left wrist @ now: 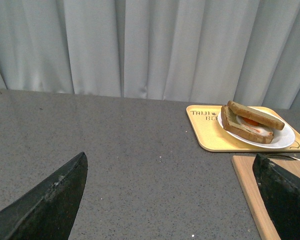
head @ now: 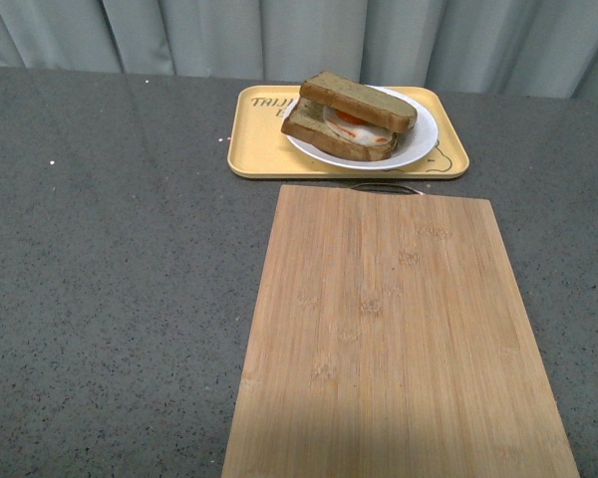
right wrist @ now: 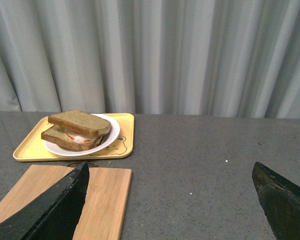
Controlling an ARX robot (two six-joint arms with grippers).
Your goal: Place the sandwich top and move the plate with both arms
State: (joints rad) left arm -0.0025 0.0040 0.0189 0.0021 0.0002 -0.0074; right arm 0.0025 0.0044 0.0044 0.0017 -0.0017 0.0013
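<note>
- The sandwich top [head: 359,100] already sits on the egg slice [head: 344,132], tilted and skewed, all on the plate [head: 419,144]; that half looks done.
- Your landmark is the yellow tray [head: 254,149]: the plate rests inside it, toward its right end, and the cutting board [head: 399,329] lies just in front of it.
- Left gripper [left wrist: 172,200] has its fingers spread wide, empty, well back from the tray.
- Right gripper [right wrist: 172,200] is likewise spread wide, holding nothing.
- For the move, I'd bring one arm to each side of the plate rim, at matching height.
- Pinch the rim only, and lift level, since the loose top slice could slide off.
</note>
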